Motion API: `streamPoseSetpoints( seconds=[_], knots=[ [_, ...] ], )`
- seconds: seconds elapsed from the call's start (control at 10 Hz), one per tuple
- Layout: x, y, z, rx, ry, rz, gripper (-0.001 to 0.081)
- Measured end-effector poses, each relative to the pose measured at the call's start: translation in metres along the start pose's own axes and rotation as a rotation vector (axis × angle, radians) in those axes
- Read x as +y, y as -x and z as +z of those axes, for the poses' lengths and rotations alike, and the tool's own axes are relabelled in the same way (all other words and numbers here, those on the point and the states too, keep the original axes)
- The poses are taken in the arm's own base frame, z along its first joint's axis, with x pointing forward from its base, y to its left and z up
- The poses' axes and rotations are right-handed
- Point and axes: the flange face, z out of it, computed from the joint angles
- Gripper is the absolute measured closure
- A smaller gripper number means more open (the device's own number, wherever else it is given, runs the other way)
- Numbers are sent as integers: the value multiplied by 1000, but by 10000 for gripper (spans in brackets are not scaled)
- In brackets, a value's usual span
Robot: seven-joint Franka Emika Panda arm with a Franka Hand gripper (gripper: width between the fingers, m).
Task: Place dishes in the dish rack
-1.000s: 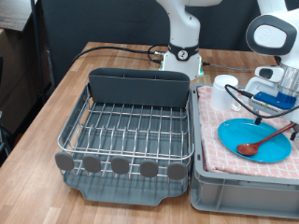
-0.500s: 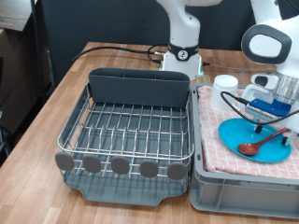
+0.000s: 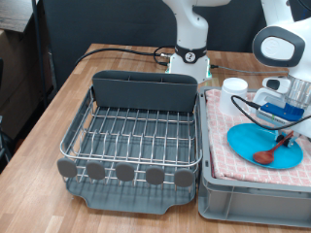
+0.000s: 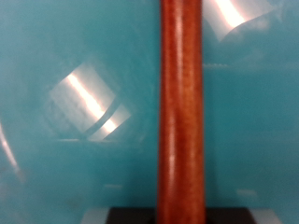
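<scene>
The gripper (image 3: 288,137) sits low over the light-blue plate (image 3: 248,141), right at the handle of the wooden spoon (image 3: 270,150), which lies on that plate atop the cloth-lined grey crate (image 3: 228,199). In the wrist view the spoon handle (image 4: 180,103) runs down the middle of the frame, but whether the fingers are apart or clamped on it cannot be told. The step appears to be grasping the spoon. The dish rack (image 3: 136,136) on the table (image 3: 68,97) holds nothing, leaving open room; the white mug (image 3: 233,89) stands near the plate's far edge.

Even, fairly bright room light falls on the tabletop (image 3: 107,78), shadows soft. Up close the wrist view is blurred throughout; white glare patches gleam on the plate (image 4: 75,56) beside the soft-edged spoon (image 4: 182,112).
</scene>
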Motion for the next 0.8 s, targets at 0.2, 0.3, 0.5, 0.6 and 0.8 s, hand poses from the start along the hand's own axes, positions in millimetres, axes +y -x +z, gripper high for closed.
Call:
streamPoseSetpoints(
  seconds=[0.2, 0.3, 0.5, 0.6, 0.8],
  knots=[
    [-1, 3, -6, -15, 7, -11, 708],
    [-3, 4, -11, -20, 5, -19, 708],
    [-7, 2, -24, -8, 8, -28, 717],
    [-9, 0, -32, 0, 12, -33, 717],
    [-13, -6, -51, 14, 25, -46, 721]
  ],
)
